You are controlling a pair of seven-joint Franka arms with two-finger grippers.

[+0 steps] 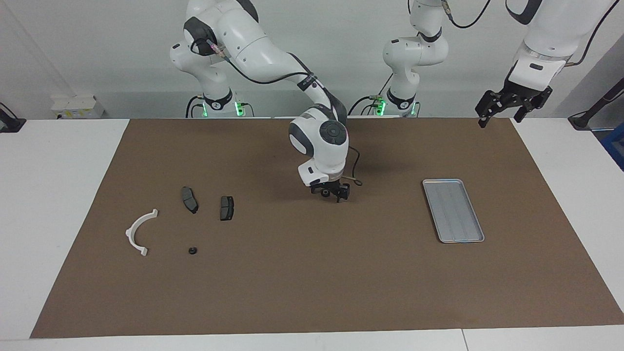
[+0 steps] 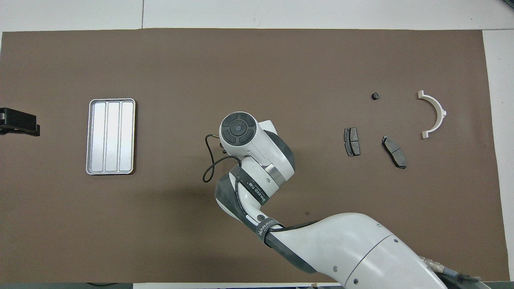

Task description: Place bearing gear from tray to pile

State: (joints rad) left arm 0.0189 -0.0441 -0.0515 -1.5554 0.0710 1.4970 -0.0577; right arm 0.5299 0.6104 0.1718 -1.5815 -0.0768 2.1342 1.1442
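Note:
The silver tray [image 1: 453, 210] [image 2: 110, 136] lies toward the left arm's end of the mat with nothing in it. A small black bearing gear [image 1: 324, 192] rests on the mat midway between tray and pile. My right gripper [image 1: 330, 193] is down around it, open, with a finger on either side; in the overhead view its wrist hides both. The pile is a white bracket [image 1: 139, 231] [image 2: 434, 114] and two dark brake pads [image 1: 189, 199] [image 1: 226, 207]. My left gripper [image 1: 498, 116] [image 2: 19, 122] hangs open, high up by the mat's edge beyond the tray.
A second small black gear [image 1: 192, 251] [image 2: 375, 96] lies on the mat by the bracket, farther from the robots than the pads. A brown mat [image 1: 312, 292] covers the white table. A loose cable [image 2: 209, 168] loops off the right wrist.

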